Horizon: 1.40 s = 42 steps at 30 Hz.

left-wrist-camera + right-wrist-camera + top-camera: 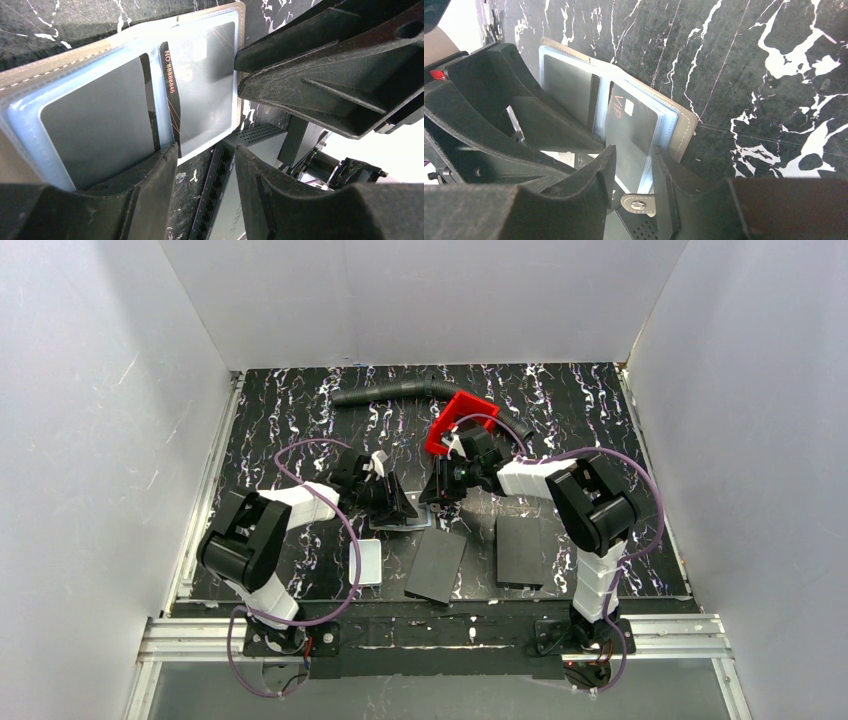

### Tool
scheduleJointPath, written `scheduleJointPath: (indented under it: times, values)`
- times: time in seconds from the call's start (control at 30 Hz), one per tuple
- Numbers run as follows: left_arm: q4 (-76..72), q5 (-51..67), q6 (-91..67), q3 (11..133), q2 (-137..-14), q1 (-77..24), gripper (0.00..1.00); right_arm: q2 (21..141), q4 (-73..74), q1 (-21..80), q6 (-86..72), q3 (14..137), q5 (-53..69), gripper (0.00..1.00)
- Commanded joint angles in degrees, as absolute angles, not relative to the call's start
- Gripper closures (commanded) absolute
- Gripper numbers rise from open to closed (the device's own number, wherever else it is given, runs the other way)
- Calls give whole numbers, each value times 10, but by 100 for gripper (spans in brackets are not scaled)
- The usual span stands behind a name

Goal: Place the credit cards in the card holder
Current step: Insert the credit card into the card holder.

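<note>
The card holder [408, 524] lies open on the black marbled table between both grippers, its silver-blue sleeves up [95, 120] [571, 82]. One black credit card [205, 85], marked VIP [631, 125], sits in the right sleeve with its near end sticking out. My left gripper [392, 502] is open and empty [205, 152], with one finger on the holder's edge. My right gripper [442, 490] is open [631, 155], its fingers astride the card's near end, above the clasp tab [639, 204]. Its fingers [310, 85] reach the holder's right edge. No stack of cards is in view.
Two flat black panels [437, 565] [520, 550] lie near the front; one shows as a perforated edge [260, 135]. A white rounded box [365, 562] sits front left. A red tray [460, 418] and a grey hose [395, 392] are at the back. White walls enclose the table.
</note>
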<state>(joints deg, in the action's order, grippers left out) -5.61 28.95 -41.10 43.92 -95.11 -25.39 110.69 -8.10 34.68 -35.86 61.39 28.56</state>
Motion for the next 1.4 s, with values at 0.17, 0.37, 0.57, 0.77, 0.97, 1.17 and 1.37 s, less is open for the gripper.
scheduleJointPath:
  times: [0.17,0.37,0.57,0.77,0.97,1.17,1.37]
  values:
    - [-52,262,-398,410,-962,-253,55,1108,-156,346,-408,592,307,58]
    - [-54,263,-401,410,-962,-253,55,1119,-263,347,-485,564,352,59]
    - [-54,265,-399,410,-954,-253,55,1101,-290,348,-508,549,359,60]
    - [-54,265,-383,410,-918,-253,54,1089,-317,348,-531,529,368,63]
    - [-54,262,-378,397,-877,-253,53,1086,-334,348,-542,525,369,63]
    - [-54,267,-374,385,-825,-253,52,1089,-355,351,-560,527,374,63]
    - [-41,257,-380,376,-769,-252,51,1092,-352,360,-561,535,374,63]
